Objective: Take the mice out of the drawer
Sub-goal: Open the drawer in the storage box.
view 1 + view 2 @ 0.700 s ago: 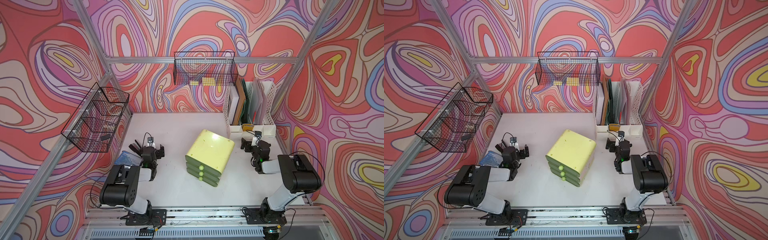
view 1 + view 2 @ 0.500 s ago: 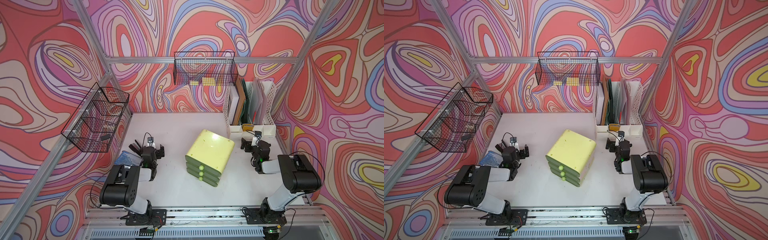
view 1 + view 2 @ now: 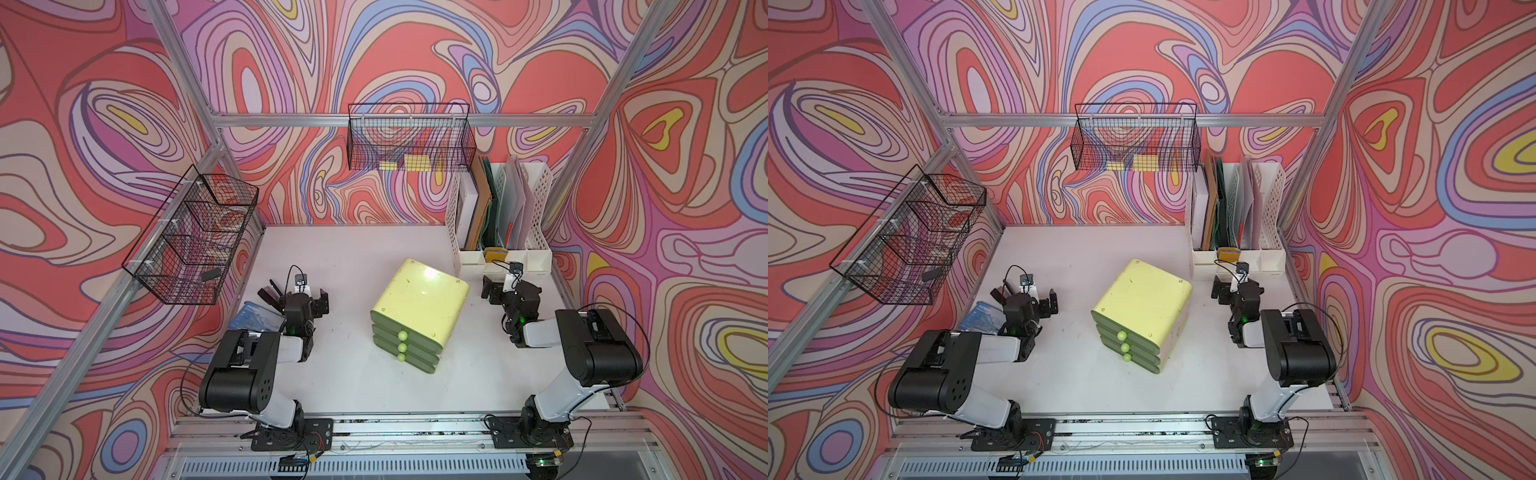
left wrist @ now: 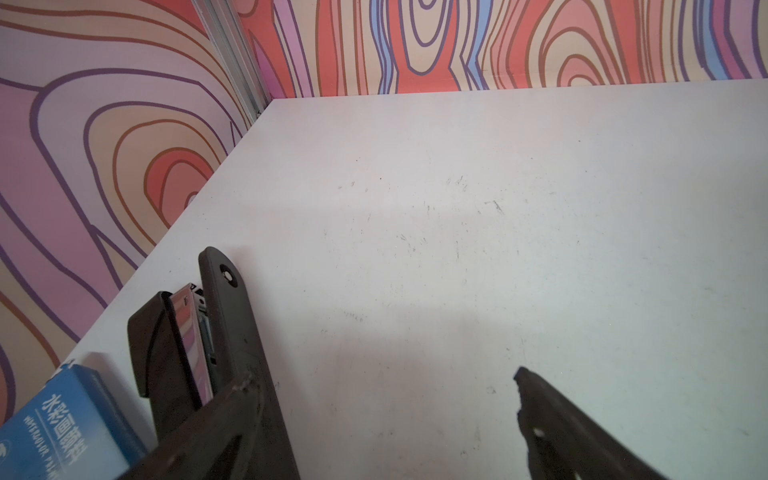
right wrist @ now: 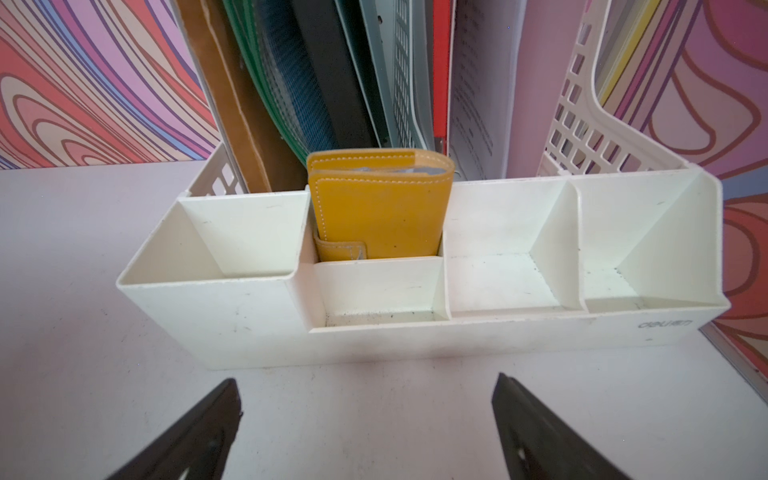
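A yellow-green drawer unit (image 3: 419, 297) (image 3: 1142, 297) stands mid-table with its three drawers, each with a round knob (image 3: 401, 345), all pushed in. The mice are hidden. To its left, my left gripper (image 3: 302, 301) (image 3: 1034, 301) (image 4: 382, 395) sits low over bare table, open and empty. On the other side, my right gripper (image 3: 512, 291) (image 3: 1237, 291) (image 5: 365, 399) is also open and empty, pointing at a white desk organiser (image 5: 249, 324).
A yellow wallet (image 5: 380, 208) stands in the organiser, with folders in file racks (image 3: 498, 208) behind. A black stapler-like object (image 4: 220, 316) and a blue packet (image 3: 253, 318) (image 4: 54, 419) lie left of my left gripper. Wire baskets (image 3: 409, 143) (image 3: 195, 237) hang on the walls.
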Robot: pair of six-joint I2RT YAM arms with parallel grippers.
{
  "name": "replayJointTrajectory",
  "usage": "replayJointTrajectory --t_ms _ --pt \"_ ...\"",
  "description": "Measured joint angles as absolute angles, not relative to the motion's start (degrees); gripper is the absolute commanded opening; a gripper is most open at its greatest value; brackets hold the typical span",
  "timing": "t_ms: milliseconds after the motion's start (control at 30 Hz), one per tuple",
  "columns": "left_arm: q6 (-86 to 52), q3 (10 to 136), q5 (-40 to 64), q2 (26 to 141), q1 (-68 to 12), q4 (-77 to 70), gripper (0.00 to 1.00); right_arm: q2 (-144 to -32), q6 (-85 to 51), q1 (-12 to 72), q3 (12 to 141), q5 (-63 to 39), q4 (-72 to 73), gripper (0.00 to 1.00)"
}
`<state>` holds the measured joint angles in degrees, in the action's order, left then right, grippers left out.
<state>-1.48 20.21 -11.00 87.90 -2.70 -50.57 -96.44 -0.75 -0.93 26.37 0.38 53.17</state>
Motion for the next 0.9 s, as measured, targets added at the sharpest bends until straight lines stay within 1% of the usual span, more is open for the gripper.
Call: replayJointTrajectory --t_ms 667,700,767,800,833,900 --pt "-1.4 20.4 -10.7 87.9 -2.7 -50.5 1.0 -96.5 -0.8 -0.9 26.5 0.4 53.1 0.98" --pt "-1.5 20.4 -10.8 87.7 -2.8 -50.5 0.98 -96.5 -0.8 -0.9 26.5 0.4 53.0 0.98" --pt "-1.5 20.2 -11.9 86.3 -3.2 -49.9 0.87 -96.5 -1.0 -0.9 27.4 0.9 51.4 0.98" --pt "-1.5 20.1 -13.1 85.0 -3.6 -49.2 0.84 -96.5 -1.1 -0.9 27.9 1.4 50.6 0.98" --pt "-1.5 20.1 -14.8 83.4 -4.4 -48.4 0.82 -96.4 -1.4 -0.9 28.5 2.2 49.8 0.98" --pt "-1.2 20.3 -19.4 79.6 -7.2 -46.3 0.85 -95.5 -1.9 -0.8 29.3 4.0 48.1 0.98"
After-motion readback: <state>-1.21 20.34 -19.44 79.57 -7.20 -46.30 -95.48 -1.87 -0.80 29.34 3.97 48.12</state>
